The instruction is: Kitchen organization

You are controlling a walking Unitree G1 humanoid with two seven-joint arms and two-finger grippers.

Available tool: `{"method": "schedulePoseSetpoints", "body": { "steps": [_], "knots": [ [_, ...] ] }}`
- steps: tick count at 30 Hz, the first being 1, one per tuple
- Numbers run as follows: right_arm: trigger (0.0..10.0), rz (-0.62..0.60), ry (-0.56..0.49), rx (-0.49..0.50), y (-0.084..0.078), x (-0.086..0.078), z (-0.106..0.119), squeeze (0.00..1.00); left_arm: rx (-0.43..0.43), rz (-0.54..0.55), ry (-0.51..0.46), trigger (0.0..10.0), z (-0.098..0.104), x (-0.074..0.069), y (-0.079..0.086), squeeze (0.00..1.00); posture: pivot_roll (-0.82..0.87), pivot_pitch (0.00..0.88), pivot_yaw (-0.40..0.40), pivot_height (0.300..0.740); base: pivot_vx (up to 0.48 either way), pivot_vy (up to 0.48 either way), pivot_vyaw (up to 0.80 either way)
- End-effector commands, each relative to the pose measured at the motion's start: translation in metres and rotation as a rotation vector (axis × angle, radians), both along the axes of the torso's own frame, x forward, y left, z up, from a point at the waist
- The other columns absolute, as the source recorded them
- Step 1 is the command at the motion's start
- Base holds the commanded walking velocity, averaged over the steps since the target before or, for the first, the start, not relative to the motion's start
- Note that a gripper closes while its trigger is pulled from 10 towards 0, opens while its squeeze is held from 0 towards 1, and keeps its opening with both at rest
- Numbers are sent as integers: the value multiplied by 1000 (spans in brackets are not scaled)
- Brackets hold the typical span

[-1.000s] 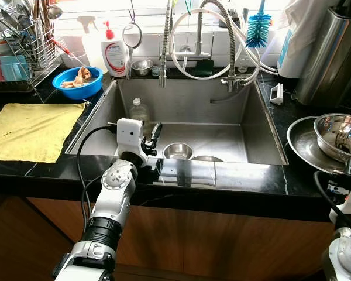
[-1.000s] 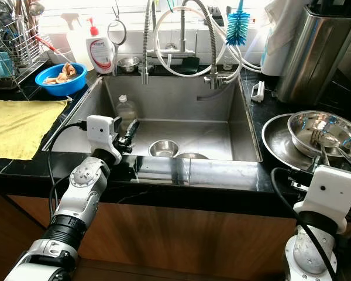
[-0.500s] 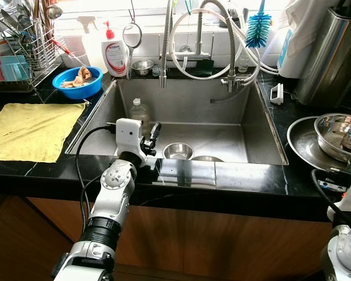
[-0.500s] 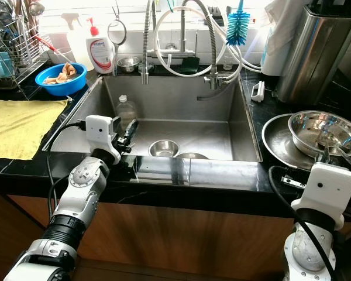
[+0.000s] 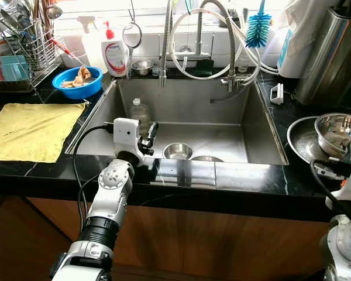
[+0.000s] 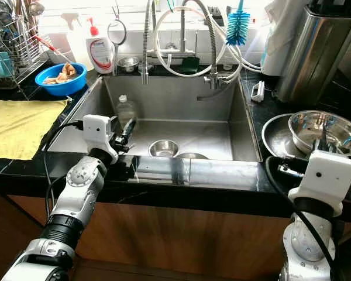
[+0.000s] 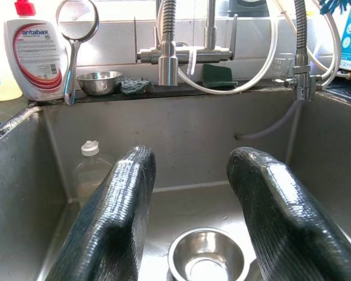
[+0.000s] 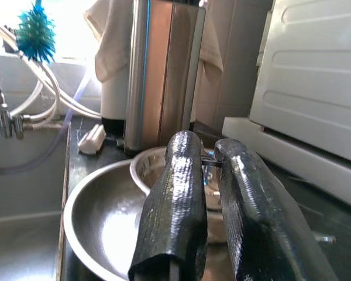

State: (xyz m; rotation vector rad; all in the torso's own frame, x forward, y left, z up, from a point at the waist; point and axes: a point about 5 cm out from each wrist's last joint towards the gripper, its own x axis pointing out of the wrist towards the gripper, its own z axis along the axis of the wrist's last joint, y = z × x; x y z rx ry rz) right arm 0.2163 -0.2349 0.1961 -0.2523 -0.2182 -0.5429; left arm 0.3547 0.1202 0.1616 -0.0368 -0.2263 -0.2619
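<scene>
Sink (image 5: 254,117) holds a small steel bowl (image 5: 177,151) and a clear bottle (image 5: 138,111); the left gripper (image 7: 190,205), jaws parted and empty, hovers over its near edge. On the counter at right, the right gripper (image 8: 207,153) is closed on a thin metal utensil (image 8: 209,159) above nested bowls (image 6: 323,130).

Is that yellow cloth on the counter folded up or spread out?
Spread out: the yellow cloth lies flat on the black counter.
</scene>
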Motion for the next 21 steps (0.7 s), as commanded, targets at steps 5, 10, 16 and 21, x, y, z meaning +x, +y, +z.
{"method": "schedulePoseSetpoints", "body": {
  "steps": [5, 10, 16, 21],
  "knots": [
    [10000, 37, -99, -67, 6, 0, 24, 0, 4, 18, -10, 10000, 3, 2, 5, 0, -86, 0, 54, 740, 0, 0, 0],
    [10000, 228, -59, -66, 22, 12, 21, 0, 3, 19, -11, 10000, 3, 2, 4, 0, -83, 0, 52, 740, 0, 0, 0],
    [10000, 462, -2, -88, 43, 18, 18, 0, 3, 24, -13, 10000, 4, 2, 6, 0, -81, 0, 50, 740, 0, 0, 0],
    [10000, 652, 115, -92, 57, 18, 3, 0, 2, 26, -13, 10000, 4, 2, 6, 0, -79, 0, 48, 740, 0, 0, 0]
  ]
}}
